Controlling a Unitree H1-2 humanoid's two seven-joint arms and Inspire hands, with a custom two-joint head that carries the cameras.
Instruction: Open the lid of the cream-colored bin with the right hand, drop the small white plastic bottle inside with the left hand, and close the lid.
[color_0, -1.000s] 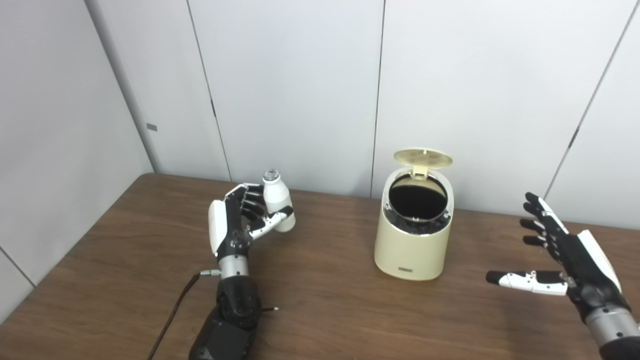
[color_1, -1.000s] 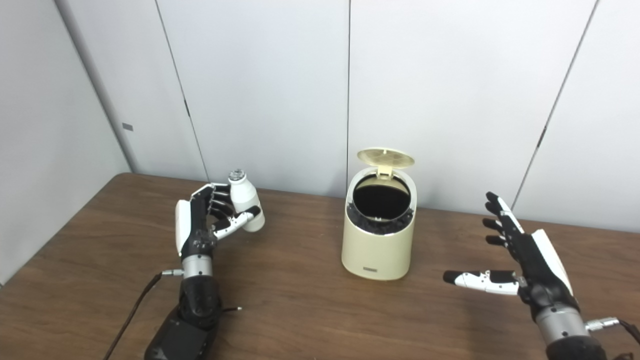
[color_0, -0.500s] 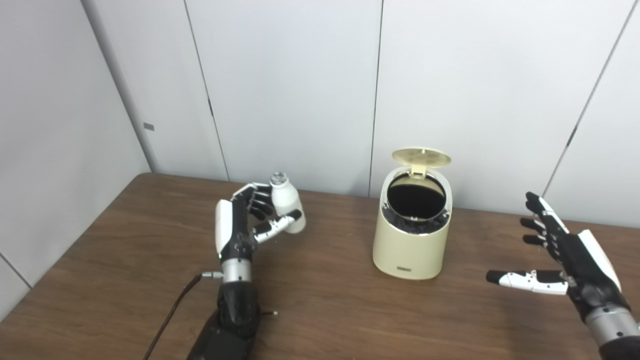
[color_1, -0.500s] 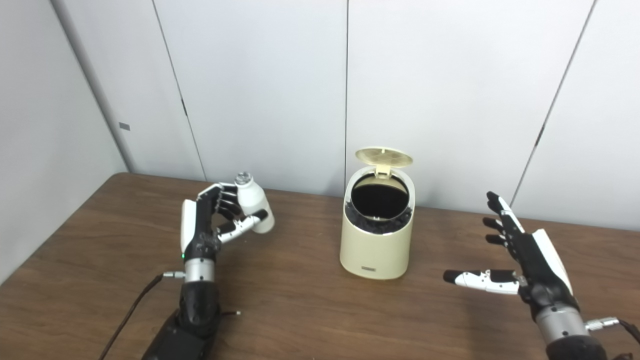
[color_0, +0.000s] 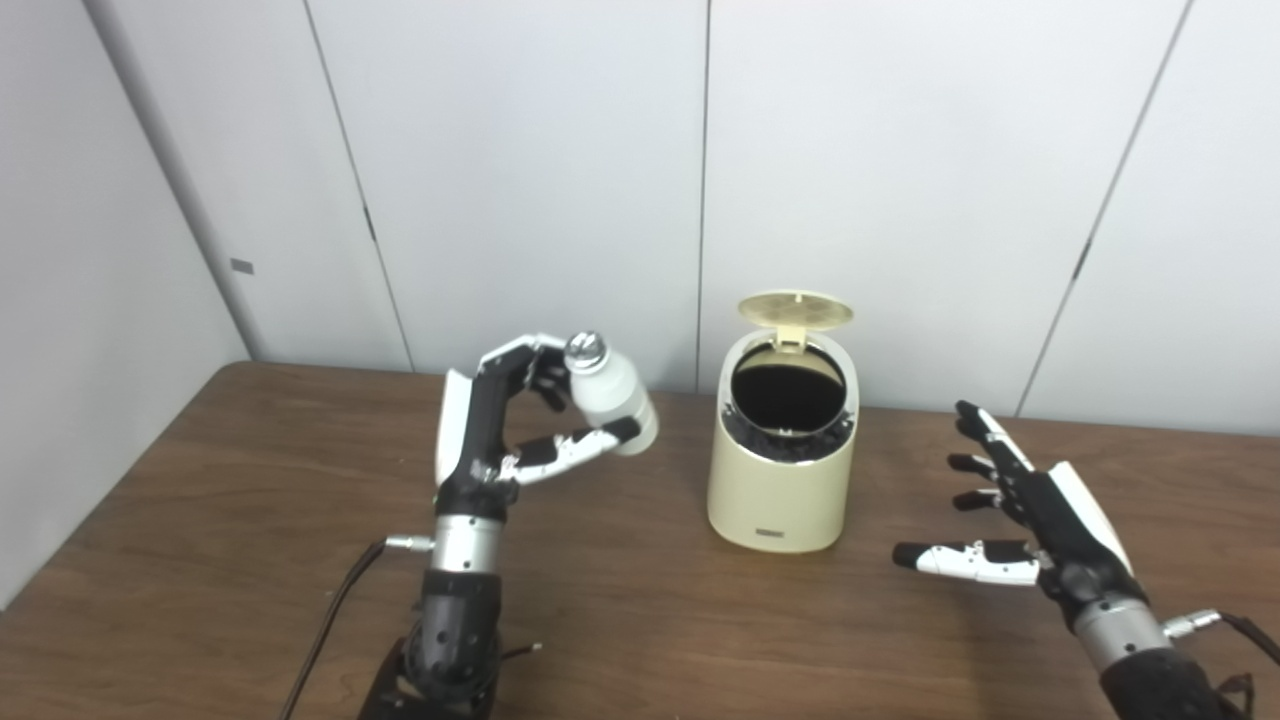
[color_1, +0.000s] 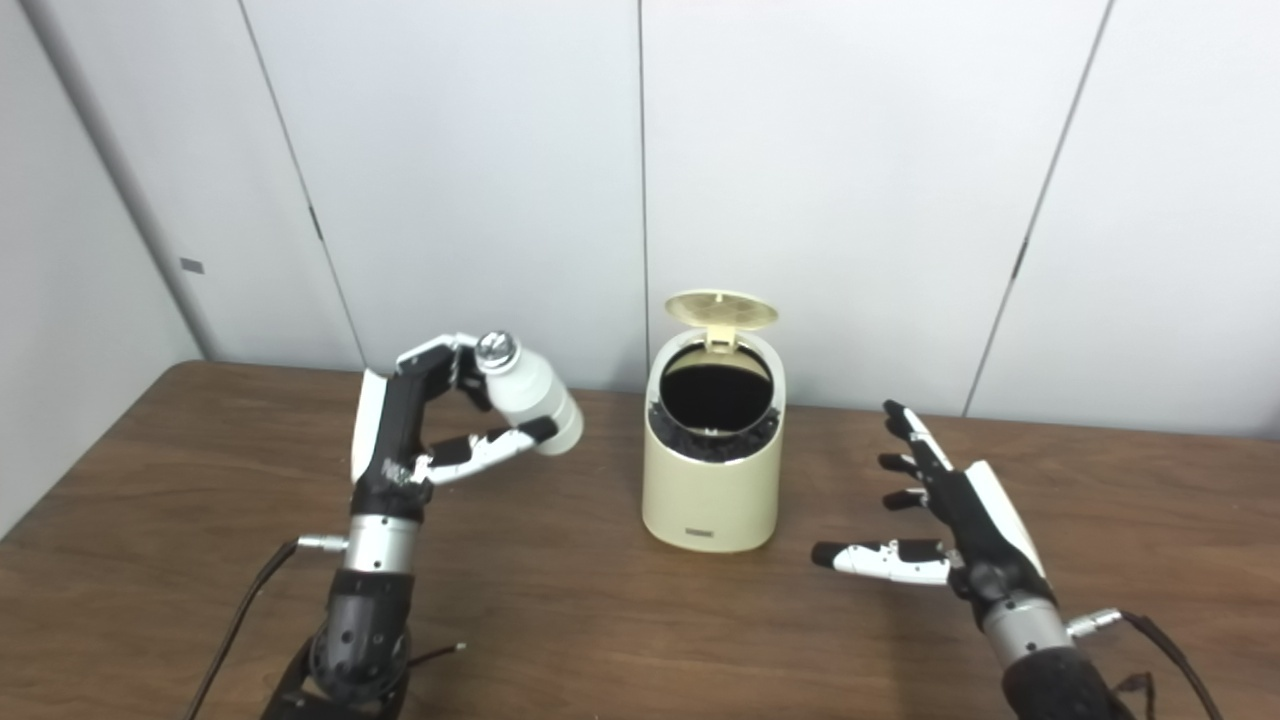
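Note:
The cream-colored bin stands on the brown table with its round lid flipped up at the back and its dark inside showing. My left hand is shut on the small white plastic bottle, held tilted above the table to the left of the bin, its silver cap up. My right hand is open and empty, fingers spread, hovering to the right of the bin. The bin, bottle and both hands also show in the right eye view.
The wooden table meets grey wall panels just behind the bin. A dark cable runs from my left wrist toward the table's front edge.
My left hand has lifted the bottle and carried it right, closer to the bin, tilting it more. The camera has shifted, moving the whole scene left. My right hand stays open.

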